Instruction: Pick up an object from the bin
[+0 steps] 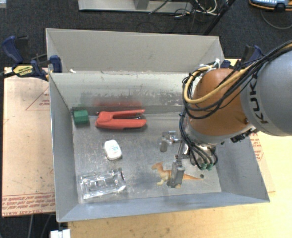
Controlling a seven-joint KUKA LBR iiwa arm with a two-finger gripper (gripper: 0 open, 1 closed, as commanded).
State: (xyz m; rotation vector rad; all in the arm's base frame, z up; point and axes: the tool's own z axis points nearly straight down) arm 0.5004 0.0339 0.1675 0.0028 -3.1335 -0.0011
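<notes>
Arm enters from the right, its rounded orange wrist cover point(215, 103) hung with looped cables over the right half of the grey bin point(136, 86).

The tool point(171, 160) is low over the bin floor, right of centre and toward the near wall. We read its two fingers as spread wide: one metal finger sits farther back, and the other finger point(175, 175) stands closer to the near wall, with bare floor between them. We see nothing gripped between them.

An orange toy dinosaur lies on the floor right at the nearer finger, with parts showing on both sides of it. We cannot tell whether the finger touches it or only stands over it.

The rest of the contents lie well apart, to the left:
- red-handled pliers point(121, 119), lying flat near the back wall
- small green block point(80, 116), just left of the pliers, in the back-left corner
- small white rounded object point(112, 149), mid-left
- clear plastic package point(102, 184), front-left, near the near wall
</notes>
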